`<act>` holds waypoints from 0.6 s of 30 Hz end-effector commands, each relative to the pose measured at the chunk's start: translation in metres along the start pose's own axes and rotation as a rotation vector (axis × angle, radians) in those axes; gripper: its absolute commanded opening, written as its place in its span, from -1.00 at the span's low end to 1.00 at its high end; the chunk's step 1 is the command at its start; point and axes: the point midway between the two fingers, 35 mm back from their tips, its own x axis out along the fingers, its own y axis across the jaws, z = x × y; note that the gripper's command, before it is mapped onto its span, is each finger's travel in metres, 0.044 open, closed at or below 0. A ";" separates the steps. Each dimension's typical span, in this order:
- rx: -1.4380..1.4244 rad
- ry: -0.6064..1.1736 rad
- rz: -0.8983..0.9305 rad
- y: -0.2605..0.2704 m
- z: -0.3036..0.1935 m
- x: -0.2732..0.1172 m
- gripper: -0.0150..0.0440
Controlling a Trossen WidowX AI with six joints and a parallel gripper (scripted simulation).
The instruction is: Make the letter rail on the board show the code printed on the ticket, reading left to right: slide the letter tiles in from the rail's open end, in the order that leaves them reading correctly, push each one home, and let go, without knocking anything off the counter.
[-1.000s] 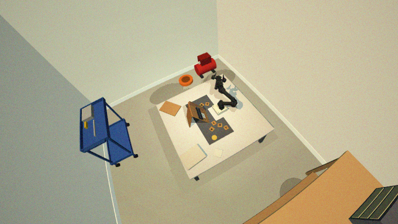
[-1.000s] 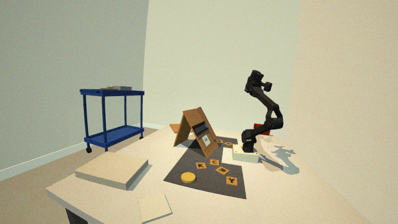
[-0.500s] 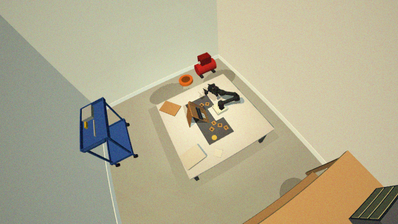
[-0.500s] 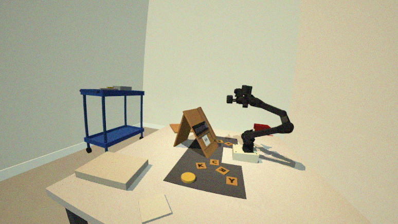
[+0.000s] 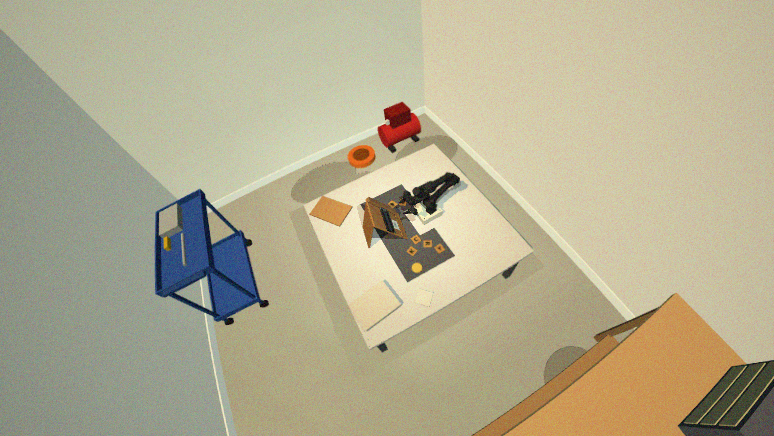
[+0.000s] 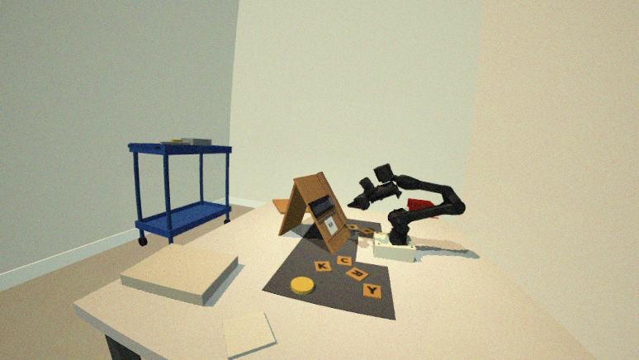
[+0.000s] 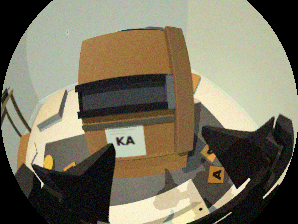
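The leaning wooden board (image 5: 368,224) (image 6: 308,187) (image 7: 122,57) carries a dark rail (image 7: 100,114) with no tile in it. In the wrist view its left end is open and a wooden strip stands at its right. The ticket (image 6: 330,225) (image 7: 125,141) below reads KA. Tiles K (image 6: 323,266), C (image 6: 344,260), R (image 6: 357,273) and Y (image 6: 371,291) lie flat on the near part of the mat. Tile A (image 7: 216,174) and another tile (image 7: 209,152), partly hidden by a finger, lie to the right of the board. My gripper (image 6: 374,200) (image 7: 160,140) is open and empty, raised in front of the board.
A dark mat (image 5: 408,269) (image 6: 286,283) lies under the board and tiles. A yellow disc (image 5: 416,267) (image 6: 302,285) lies near its edge. A thick beige slab (image 6: 178,272), a thin pale square (image 6: 248,334) and an orange-brown panel (image 5: 330,211) lie on the counter (image 6: 469,308).
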 end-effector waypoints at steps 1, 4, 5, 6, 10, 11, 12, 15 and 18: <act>-0.061 0.086 0.158 0.031 -0.035 0.002 1.00; -0.066 0.091 0.168 0.032 -0.037 0.002 1.00; -0.066 0.091 0.168 0.032 -0.037 0.002 1.00; -0.066 0.091 0.168 0.032 -0.037 0.002 1.00; -0.066 0.091 0.168 0.032 -0.037 0.002 1.00; -0.066 0.091 0.168 0.032 -0.037 0.002 1.00; -0.066 0.091 0.168 0.032 -0.037 0.002 1.00; -0.121 0.103 0.173 0.031 -0.032 0.000 1.00; -0.352 0.150 0.209 0.026 -0.013 -0.009 1.00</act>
